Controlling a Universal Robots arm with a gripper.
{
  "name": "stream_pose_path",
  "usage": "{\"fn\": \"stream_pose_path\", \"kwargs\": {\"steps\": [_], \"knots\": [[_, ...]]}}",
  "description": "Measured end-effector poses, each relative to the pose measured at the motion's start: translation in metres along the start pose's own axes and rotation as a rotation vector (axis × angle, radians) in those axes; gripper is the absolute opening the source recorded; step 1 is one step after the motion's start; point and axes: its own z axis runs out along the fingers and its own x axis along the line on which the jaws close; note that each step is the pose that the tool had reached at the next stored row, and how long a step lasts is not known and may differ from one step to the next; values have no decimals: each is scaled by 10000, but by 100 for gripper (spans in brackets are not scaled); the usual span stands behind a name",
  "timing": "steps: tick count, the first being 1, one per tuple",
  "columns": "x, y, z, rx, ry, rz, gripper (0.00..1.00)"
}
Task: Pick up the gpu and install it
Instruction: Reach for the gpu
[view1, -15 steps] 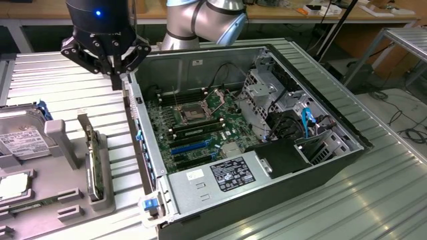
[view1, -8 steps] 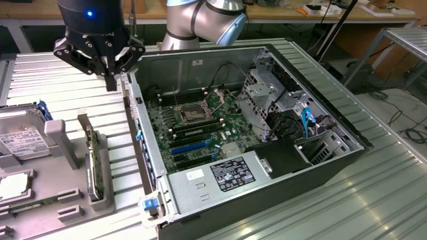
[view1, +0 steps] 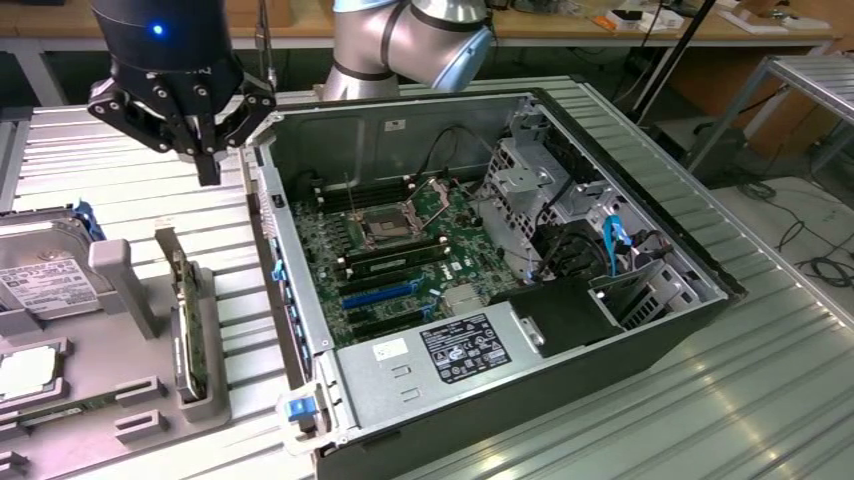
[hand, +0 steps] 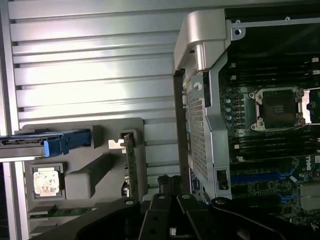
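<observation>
One gripper (view1: 208, 178), jaws closed on nothing, hangs clear of the graphics card (view1: 180, 300) standing edgewise in a gray holder (view1: 114, 270).

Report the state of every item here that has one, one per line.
Black robot gripper: shut, empty.
Dark green gpu card: standing on edge in grey holder, ungripped.
Black computer case: lying flat, side open.
Silver boxy hard drive: seated in holder.

1. The bare bench (view1: 80, 175) lies open around the gripper (view1: 208, 175), between the gray holder (view1: 114, 285) and the computer case (view1: 400, 110).
2. The graphics card (view1: 180, 300) stands on edge in the holder with nothing above it; the hard drive (view1: 40, 275) is near.
3. The blue slots (view1: 384, 295) lie uncovered; the drive cage (view1: 534, 185) stands beside them.
</observation>
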Motion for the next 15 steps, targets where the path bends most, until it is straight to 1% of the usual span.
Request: {"fn": "stream_pose_path", "kwargs": {"steps": [8, 10, 15], "knots": [[110, -51, 2, 0, 0, 1, 11], [159, -70, 4, -1, 0, 1, 11], [231, -111, 4, 0, 1, 0, 11]]}}
